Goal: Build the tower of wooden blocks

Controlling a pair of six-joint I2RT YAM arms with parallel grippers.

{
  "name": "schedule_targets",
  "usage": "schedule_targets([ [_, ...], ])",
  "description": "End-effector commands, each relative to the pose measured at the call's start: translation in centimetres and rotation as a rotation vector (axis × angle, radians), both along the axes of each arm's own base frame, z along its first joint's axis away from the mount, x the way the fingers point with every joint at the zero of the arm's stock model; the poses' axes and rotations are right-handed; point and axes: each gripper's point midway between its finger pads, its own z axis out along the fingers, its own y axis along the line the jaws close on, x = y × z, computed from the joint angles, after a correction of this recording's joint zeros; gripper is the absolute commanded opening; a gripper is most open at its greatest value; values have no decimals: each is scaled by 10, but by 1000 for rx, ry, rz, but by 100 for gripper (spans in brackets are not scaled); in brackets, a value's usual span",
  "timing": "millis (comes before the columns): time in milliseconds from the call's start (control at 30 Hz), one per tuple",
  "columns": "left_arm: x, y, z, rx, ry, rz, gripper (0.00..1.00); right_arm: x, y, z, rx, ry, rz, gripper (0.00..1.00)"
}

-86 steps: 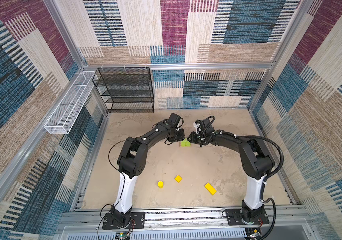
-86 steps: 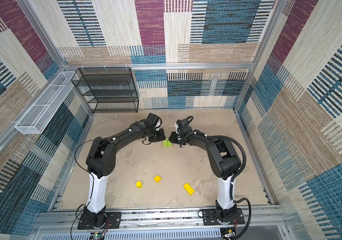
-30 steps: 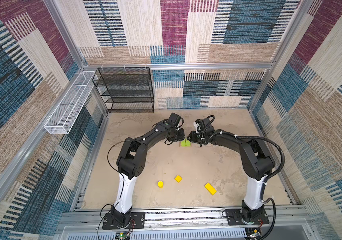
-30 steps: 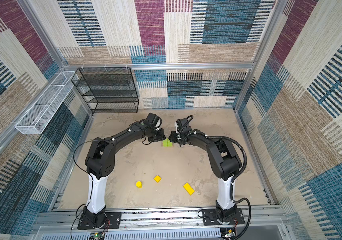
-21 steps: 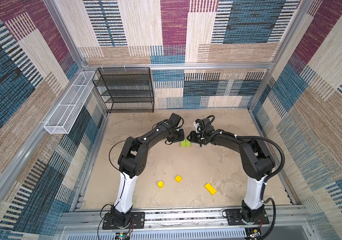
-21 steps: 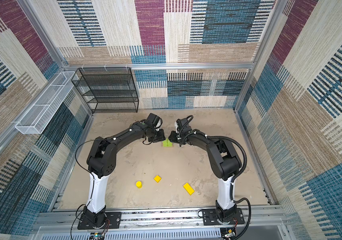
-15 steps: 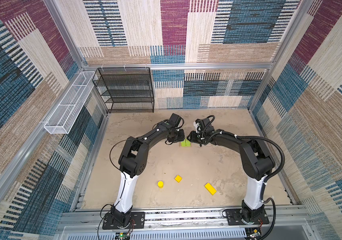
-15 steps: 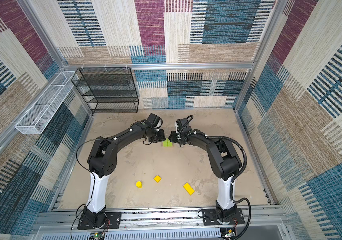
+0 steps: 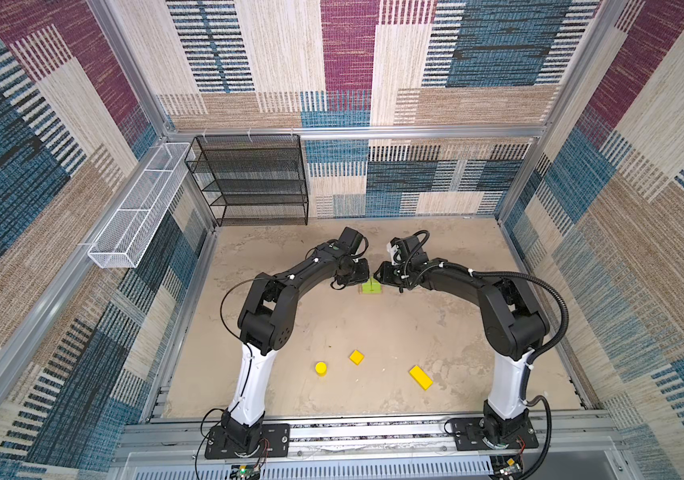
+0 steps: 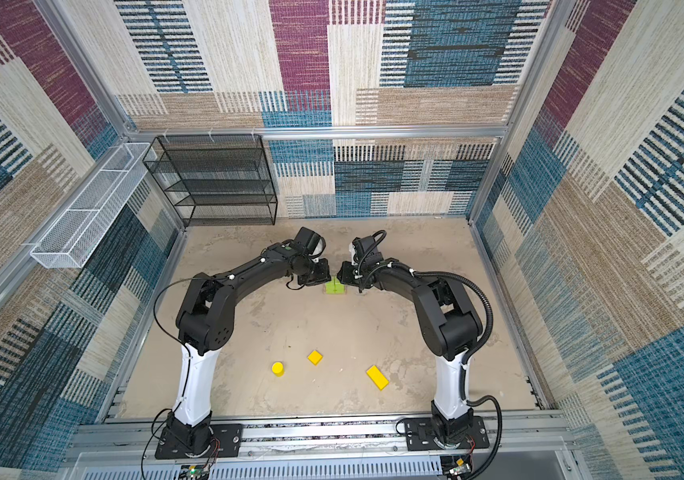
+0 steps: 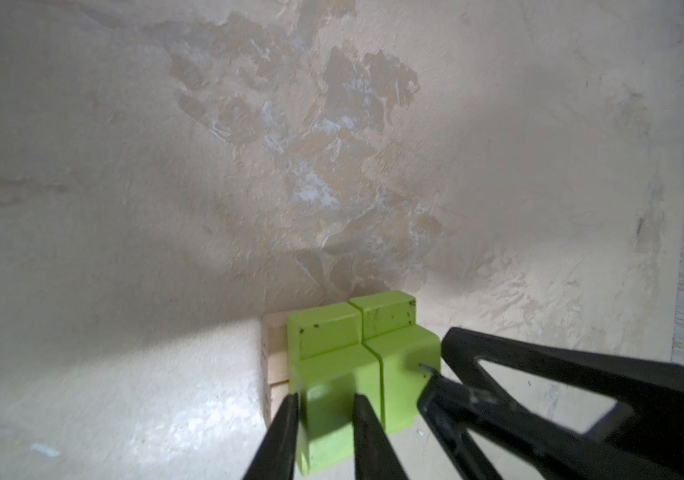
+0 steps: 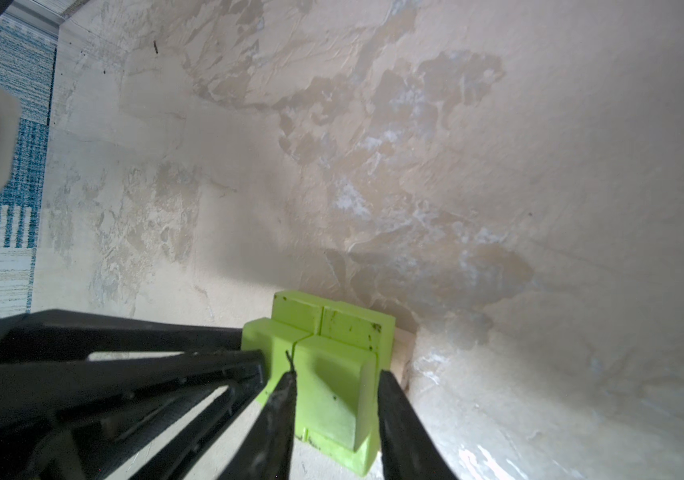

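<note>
- Tower (image 9: 371,287): partly built. It stands on the tan table (image 9: 373,328) toward the back of the cell, directly between the two grippers in both top views.
- Tower make-up: tan planks (image 11: 272,353) at the bottom, with four lime-green blocks packed two by two on them and tight seams between the blocks.
- Left gripper (image 11: 325,399): jaws part open, the gap narrower than the face of the left green block (image 11: 327,374) in front of the tips. The tips lie at that face, but the frames do not show a clamp on it.
- Right gripper (image 12: 336,376): jaws part open at the right green block (image 12: 332,399), not clamped on it.
- Far green blocks (image 11: 323,332): side by side behind the two near ones, clear of both grippers.
- Yellow cylinder (image 9: 320,368), yellow cube (image 9: 356,357) and yellow bar (image 9: 421,377): lying loose near the front edge, well apart from the tower and from each other.
- Black mesh shelf (image 9: 248,183): against the back wall, left of centre.
- White wire basket (image 9: 136,220): mounted on the left wall.
</note>
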Motion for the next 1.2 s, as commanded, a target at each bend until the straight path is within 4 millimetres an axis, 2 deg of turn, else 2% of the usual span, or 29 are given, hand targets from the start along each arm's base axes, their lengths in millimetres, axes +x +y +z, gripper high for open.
schedule_targets([
  [0,1,-4,0,-25,3,6,27,3,3,5,21,-18,1,35],
  [533,1,-4,2,-28,0,11,27,1,2,2,20,-9,-1,32],
  [800,1,-2,3,-21,-1,13,32,-1,3,1,21,-3,0,30],
  [1167,1,-1,5,-18,-7,16,32,-1,2,0,19,0,-3,26],
])
